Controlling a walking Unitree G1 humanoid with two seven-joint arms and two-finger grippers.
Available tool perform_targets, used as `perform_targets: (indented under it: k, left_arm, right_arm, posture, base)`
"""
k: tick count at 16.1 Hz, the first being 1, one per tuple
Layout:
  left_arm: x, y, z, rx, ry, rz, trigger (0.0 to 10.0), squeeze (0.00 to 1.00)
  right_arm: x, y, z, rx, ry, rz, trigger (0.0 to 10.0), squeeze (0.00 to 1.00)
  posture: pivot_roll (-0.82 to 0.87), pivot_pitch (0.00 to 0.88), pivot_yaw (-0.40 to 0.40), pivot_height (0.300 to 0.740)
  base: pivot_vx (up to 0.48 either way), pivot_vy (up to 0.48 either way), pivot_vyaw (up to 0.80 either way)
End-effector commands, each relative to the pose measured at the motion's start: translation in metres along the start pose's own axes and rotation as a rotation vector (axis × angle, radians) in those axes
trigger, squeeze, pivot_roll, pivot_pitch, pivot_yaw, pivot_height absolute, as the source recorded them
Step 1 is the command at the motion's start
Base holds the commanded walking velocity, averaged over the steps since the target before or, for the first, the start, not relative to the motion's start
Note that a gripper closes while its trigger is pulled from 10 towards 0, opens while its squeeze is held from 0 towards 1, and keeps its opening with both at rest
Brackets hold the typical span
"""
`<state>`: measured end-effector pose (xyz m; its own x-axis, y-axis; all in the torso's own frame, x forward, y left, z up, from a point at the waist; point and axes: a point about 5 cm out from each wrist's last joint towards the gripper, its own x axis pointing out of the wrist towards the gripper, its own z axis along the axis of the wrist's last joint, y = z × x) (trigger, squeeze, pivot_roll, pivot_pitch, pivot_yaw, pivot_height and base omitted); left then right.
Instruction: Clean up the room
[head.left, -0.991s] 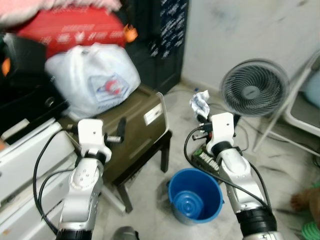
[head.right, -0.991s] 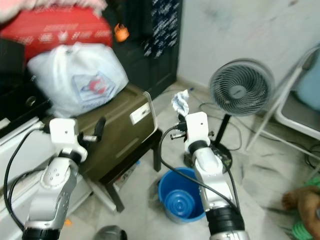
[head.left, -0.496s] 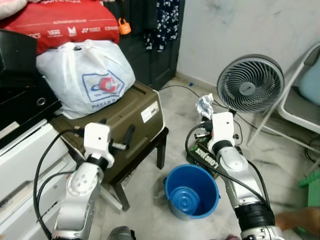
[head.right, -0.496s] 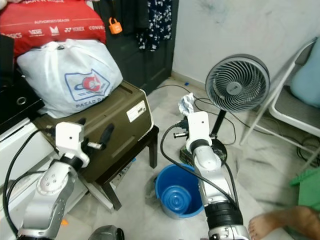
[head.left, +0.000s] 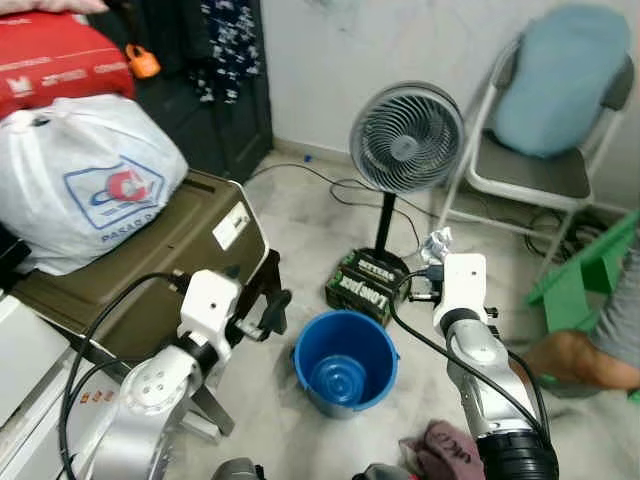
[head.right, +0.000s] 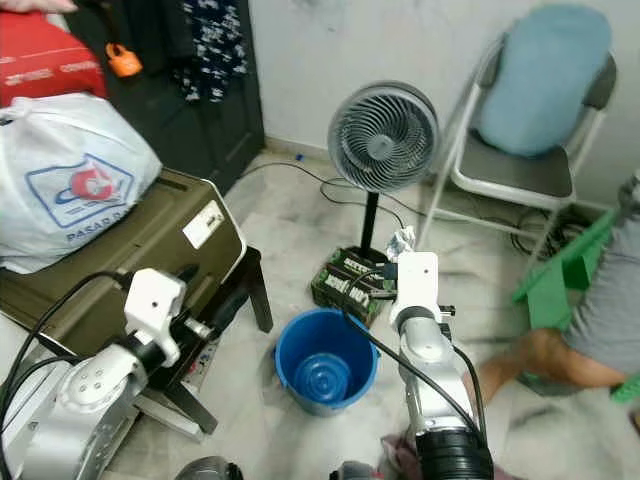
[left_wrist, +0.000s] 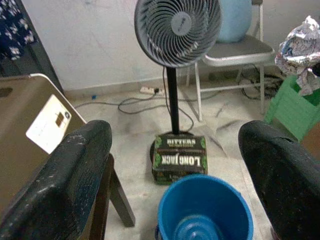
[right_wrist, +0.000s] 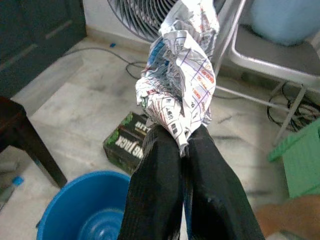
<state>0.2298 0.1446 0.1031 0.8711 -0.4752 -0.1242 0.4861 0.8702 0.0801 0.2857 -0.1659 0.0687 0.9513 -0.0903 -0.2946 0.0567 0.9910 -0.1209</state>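
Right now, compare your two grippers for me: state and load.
The right gripper has its jaws shut on a crumpled paper wad; the left gripper has its jaws wide open and holds nothing. Both are raised near the blue bucket on the floor.

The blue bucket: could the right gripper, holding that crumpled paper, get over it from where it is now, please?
Probably yes. The right gripper, shut on the crumpled paper, hangs just beside the blue bucket, whose open mouth has nothing over it.
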Motion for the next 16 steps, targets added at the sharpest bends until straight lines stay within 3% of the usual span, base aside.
perform_targets:
  k: [1, 7, 16]
  left_arm:
    - [-0.002, 0.003, 0.006, 0.013, -0.012, 0.007, 10.0, 0.00]
    - [-0.025, 0.004, 0.013, 0.024, 0.025, 0.013, 10.0, 0.00]
    - [-0.018, -0.001, 0.017, -0.003, 0.005, -0.008, 10.0, 0.00]
  right_arm:
    - [0.001, 0.005, 0.007, -0.011, -0.011, 0.019, 10.0, 0.00]
    - [0.009, 0.018, 0.006, 0.010, 0.026, 0.026, 10.0, 0.00]
    - [0.007, 0.019, 0.008, 0.030, 0.010, 0.034, 10.0, 0.00]
  posture:
    - [0.03, 0.080, 0.033, 0.740]
    - [0.10, 0.142, 0.073, 0.740]
    - [0.08, 0.130, 0.071, 0.740]
  base:
    - [0.000, 0.000, 0.00]
    - [0.000, 0.000, 0.00]
    - [0.064, 0.000, 0.00]
